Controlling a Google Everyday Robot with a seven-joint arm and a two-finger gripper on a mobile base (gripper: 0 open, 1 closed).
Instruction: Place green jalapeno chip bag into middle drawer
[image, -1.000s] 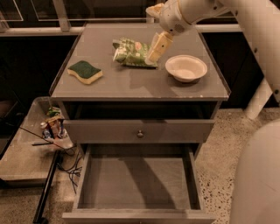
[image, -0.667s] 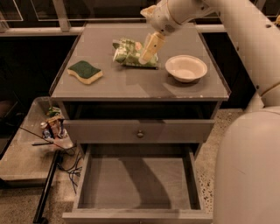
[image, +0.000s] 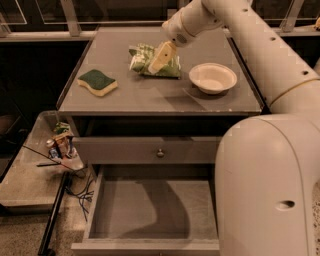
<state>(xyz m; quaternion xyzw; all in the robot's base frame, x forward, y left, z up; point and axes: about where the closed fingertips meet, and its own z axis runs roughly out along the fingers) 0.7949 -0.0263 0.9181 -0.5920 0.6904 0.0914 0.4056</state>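
Hanging over crinkled green jalapeno chip bag — cream fingers, gap not discernible; middle drawer flat, shallow.

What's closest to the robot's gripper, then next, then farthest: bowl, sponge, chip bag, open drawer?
The gripper hangs over the tabletop's back.
1. the green jalapeno chip bag, right beneath it.
2. the white bowl, on the tabletop's right.
3. the sponge, on the tabletop's left.
4. the middle drawer, open, down below.

The smooth, cream, plastic-looking gripper hangs over the crinkled foil green jalapeno chip bag, at ten o'clock from the glossy white bowl, above a matt grey tabletop, with a rough-faced sponge and the matt, smooth-floored middle drawer.
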